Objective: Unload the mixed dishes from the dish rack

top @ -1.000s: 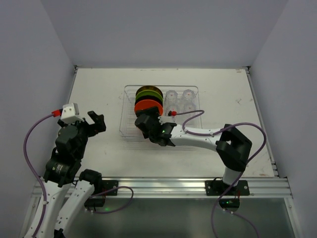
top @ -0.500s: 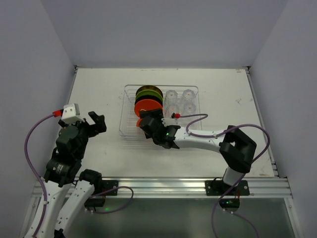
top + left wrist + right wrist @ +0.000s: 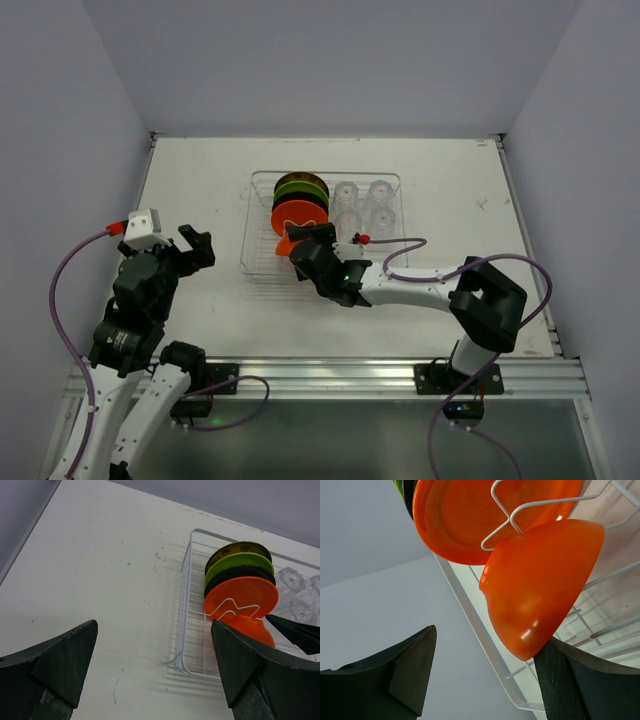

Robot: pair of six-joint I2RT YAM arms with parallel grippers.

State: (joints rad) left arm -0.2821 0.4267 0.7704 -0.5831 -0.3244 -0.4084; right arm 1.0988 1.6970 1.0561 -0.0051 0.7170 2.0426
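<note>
We see the white table (image 3: 200, 180) carrying the large clear rectangular dish rack (image 3: 256, 250) at the centre of the top view. The left gripper (image 3: 195, 246) hangs over bare table at the left of the frame, well apart from the rack, fingers spread wide. The right gripper (image 3: 300, 250) reaches into the rack's near end with its jaws parted. Between them sits the small glossy orange bowl (image 3: 540, 585); we cannot tell whether they touch it. Behind the bowl stand round plates on edge: the orange plate (image 3: 245, 595), black plate (image 3: 227, 575), lime green plate (image 3: 240, 561) and yellow-brown plate (image 3: 235, 547). Four small clear cups (image 3: 380, 190) fill the rack's right half.
</note>
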